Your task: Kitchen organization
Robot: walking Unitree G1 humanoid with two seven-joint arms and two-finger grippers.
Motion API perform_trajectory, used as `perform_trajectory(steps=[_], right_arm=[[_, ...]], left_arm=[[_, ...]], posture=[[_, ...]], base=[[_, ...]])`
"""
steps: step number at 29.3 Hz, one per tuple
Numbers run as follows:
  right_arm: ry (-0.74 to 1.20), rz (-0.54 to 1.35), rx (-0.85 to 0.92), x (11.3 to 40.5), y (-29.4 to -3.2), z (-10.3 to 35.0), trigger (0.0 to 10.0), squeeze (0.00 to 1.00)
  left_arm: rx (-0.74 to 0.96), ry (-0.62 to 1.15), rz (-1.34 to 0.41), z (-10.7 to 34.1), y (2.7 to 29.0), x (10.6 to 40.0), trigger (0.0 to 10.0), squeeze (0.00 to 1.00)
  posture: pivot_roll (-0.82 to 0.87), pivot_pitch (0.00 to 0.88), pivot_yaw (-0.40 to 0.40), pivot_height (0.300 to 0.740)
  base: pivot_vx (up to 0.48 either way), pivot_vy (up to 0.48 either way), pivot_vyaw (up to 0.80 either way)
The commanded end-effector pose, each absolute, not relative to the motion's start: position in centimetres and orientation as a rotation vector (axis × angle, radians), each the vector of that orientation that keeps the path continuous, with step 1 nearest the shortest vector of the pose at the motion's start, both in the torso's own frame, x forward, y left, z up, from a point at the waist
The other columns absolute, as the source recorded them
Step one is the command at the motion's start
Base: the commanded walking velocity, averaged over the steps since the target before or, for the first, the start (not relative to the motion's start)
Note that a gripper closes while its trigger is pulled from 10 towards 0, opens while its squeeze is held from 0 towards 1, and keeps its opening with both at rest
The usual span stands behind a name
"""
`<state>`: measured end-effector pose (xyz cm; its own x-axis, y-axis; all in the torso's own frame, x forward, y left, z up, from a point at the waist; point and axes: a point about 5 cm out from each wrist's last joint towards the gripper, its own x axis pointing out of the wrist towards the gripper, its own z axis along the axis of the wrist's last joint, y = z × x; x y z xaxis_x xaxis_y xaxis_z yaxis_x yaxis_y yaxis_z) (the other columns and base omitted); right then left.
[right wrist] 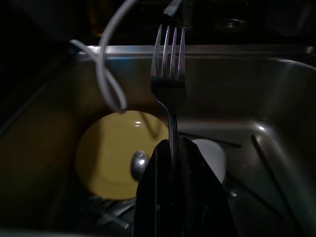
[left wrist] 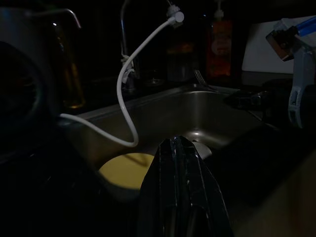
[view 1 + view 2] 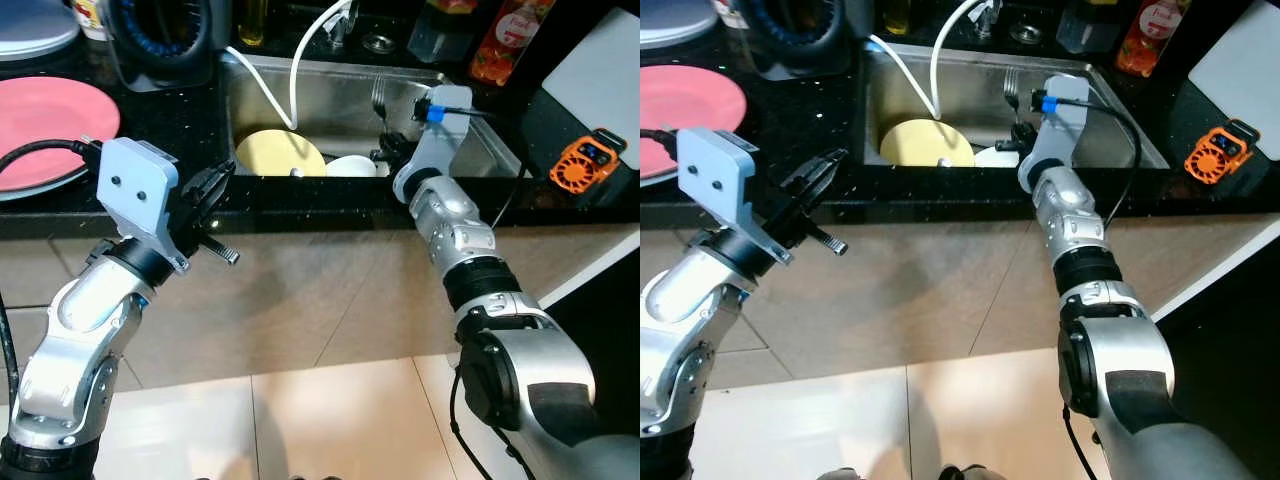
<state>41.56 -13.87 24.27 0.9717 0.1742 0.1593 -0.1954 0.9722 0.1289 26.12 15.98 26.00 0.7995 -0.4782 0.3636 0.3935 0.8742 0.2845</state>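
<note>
Right wrist view: fork [image 1: 169, 84] pinched by the handle between the closed fingers of the right gripper [image 1: 174, 148], long axis in line with those fingers, tines pointing away from the wrist toward the sink's far wall. Held above the steel sink [image 3: 262, 105], over the dishes. Below it, a yellow plate [image 1: 116, 150] on the sink floor with a spoon [image 1: 138, 162] lying on it, and a white bowl [image 1: 212, 155] just beside the plate. Loops down into the basin behind the plate: a white hose [image 1: 106, 64].

From the head views, right arm reaching over the black counter [image 3: 170, 115] edge into the sink, fork [image 3: 379, 98] upright-tilted there, tines up and away from the robot. Left gripper [image 3: 212, 190] raised just in front of the counter edge, left of the sink, holding nothing, fingers pressed together and aimed toward the basin. On the counter to the left, a pink plate [image 3: 50, 115]. On the right, an orange gadget [image 3: 585, 162] near a white board [image 3: 605, 70]. Behind the sink, bottles [image 3: 505, 35] in a row.
</note>
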Motion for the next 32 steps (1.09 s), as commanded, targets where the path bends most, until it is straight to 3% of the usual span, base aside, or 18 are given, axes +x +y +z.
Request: perform_trajectory(steps=[1, 10, 16, 23, 32], right_arm=[[-0.147, 0.166, 0.148, 41.4, -14.6, 23.8, 10.0, 0.0], [-0.149, 0.173, 0.153, 41.4, -14.5, 23.8, 10.0, 0.0], [-0.153, 0.175, 0.152, 41.4, -14.5, 23.9, 10.0, 0.0], [-0.156, 0.179, 0.134, 41.5, -14.5, 24.2, 10.0, 0.0], [-0.154, 0.2, 0.008, 41.7, -13.8, 24.9, 10.0, 0.0]], left_arm=[[0.195, -0.428, -0.482, 25.7, 15.7, 26.3, 10.0, 0.0], [0.194, -0.427, -0.492, 25.7, 15.4, 26.3, 10.0, 0.0], [0.199, -0.424, -0.51, 25.5, 14.8, 26.2, 10.0, 0.0], [0.203, -0.411, -0.506, 25.3, 14.9, 26.2, 10.0, 0.0], [0.196, -0.415, -0.484, 25.3, 14.9, 26.0, 10.0, 0.0]], posture=[[0.24, 0.092, -0.155, 0.74], [0.24, 0.094, -0.154, 0.74], [0.24, 0.096, -0.155, 0.74], [0.24, 0.098, -0.161, 0.74], [0.24, 0.123, -0.174, 0.74]], base=[[0.409, 0.0, 0.0], [0.297, 0.0, 0.0], [0.0, 0.0, 0.0], [0.0, -0.441, 0.0], [0.0, 0.0, 0.0]])
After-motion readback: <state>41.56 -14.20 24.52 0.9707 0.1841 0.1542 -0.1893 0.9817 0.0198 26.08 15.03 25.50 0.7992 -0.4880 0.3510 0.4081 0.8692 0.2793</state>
